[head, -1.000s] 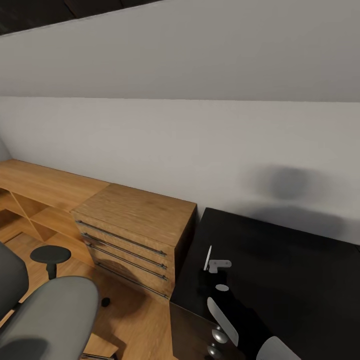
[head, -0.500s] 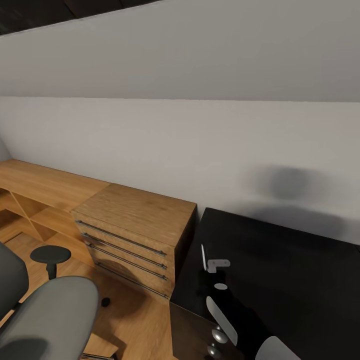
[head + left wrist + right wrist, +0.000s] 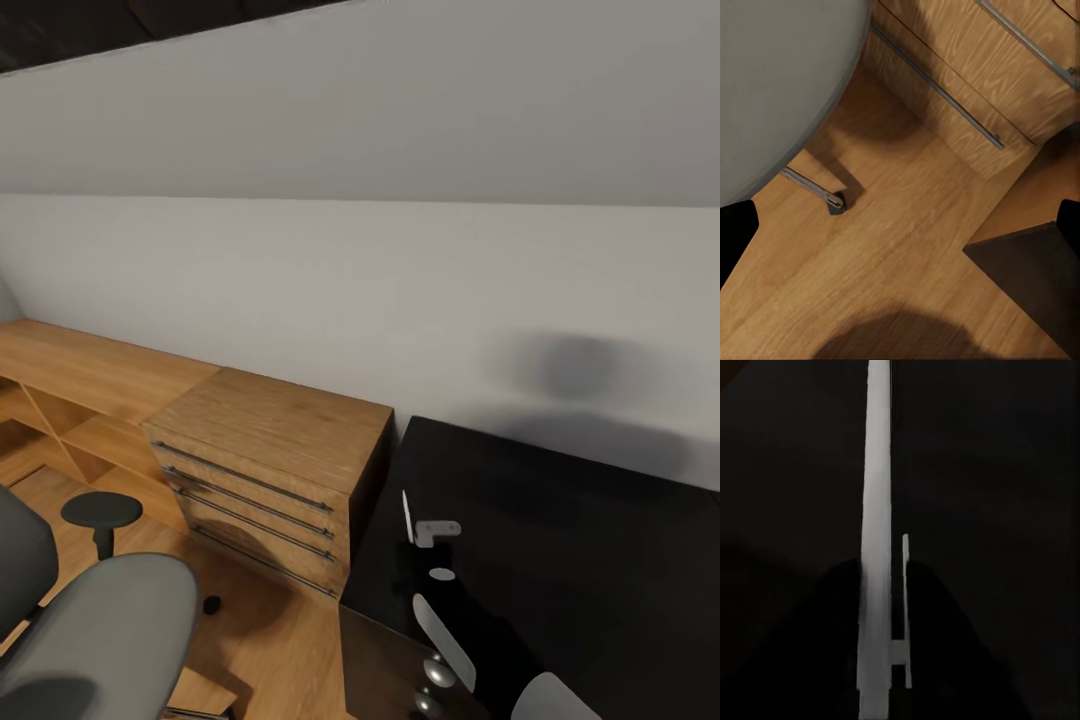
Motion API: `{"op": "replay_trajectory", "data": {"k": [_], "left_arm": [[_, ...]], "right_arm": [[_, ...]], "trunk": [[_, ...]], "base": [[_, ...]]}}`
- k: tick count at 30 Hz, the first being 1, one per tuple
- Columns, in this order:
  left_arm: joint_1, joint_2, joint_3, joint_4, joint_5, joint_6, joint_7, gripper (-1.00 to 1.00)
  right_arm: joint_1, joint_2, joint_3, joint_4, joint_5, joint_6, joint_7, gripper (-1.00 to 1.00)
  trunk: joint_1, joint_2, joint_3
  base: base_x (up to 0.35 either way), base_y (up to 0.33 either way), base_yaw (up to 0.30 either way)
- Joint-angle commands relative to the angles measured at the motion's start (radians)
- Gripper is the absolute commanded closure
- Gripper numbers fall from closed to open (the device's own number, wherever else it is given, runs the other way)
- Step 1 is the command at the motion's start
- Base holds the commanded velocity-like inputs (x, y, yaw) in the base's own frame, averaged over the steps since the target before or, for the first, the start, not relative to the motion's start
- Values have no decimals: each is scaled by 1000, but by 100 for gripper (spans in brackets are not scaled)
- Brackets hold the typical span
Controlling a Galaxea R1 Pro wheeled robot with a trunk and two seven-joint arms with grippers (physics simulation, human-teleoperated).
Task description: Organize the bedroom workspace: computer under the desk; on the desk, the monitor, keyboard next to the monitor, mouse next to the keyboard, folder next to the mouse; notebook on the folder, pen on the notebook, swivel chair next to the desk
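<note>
Lowering advice: keep the thin silver-grey pen level, so it meets the glossy black desk (image 3: 580, 540) flat
Pen position: in the right gripper, over the desk's left part, near the grained light-wood drawer cabinet (image 3: 270, 450)
Right gripper: holding the pen
Left gripper (image 3: 900, 225): spread, empty, over the wooden floor (image 3: 870, 285)

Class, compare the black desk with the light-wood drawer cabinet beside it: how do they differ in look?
The desk has a glossy black top; the drawer cabinet is matt light wood with visible grain. The desk's drawer unit carries round silver knobs; the cabinet has long bar handles. Both stand against the white wall, side by side.
</note>
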Motion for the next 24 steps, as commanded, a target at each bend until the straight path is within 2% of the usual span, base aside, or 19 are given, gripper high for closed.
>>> {"op": "replay_trajectory", "data": {"k": [1, 6, 7, 9, 16, 20, 23, 24], "left_arm": [[-1, 1, -4, -1, 9, -8, 2, -100], [-1, 1, -6, -1, 9, -8, 3, -100], [-1, 1, -6, -1, 9, -8, 3, -100], [-1, 1, -6, -1, 9, -8, 3, -100], [-1, 1, -7, -1, 9, -8, 2, -100], [-1, 1, -7, 0, 9, -8, 1, -100], [-1, 1, -8, 0, 10, -7, 0, -100], [-1, 1, -9, 0, 11, -7, 0, -100]], "right_arm": [[0, -1, 3, 12, -17, 9, -8, 100], [0, -6, -1, -24, -16, 9, -9, 100], [0, -8, -4, -68, -16, 11, -11, 100], [1, -10, -4, -91, -16, 20, -12, 100], [2, -18, -6, -133, -16, 35, -13, 100], [19, -46, -8, -213, -17, 37, -15, 100], [35, -62, -9, -266, -47, 40, -16, 100], [38, -70, -10, -284, -78, 46, -19, 100]], "trunk": [[-4, 7, 2], [-23, 42, 18], [-27, 49, 21], [-34, 63, 27], [-61, 112, 49], [-77, 140, 62], [-88, 161, 71], [-92, 168, 74]], "base": [[0, 0, 0], [0, 0, 0], [-57, 0, 0], [-125, 0, 0], [-290, 0, 0], [-333, 0, 0], [-336, 0, 0], [-336, 0, 0]]}}
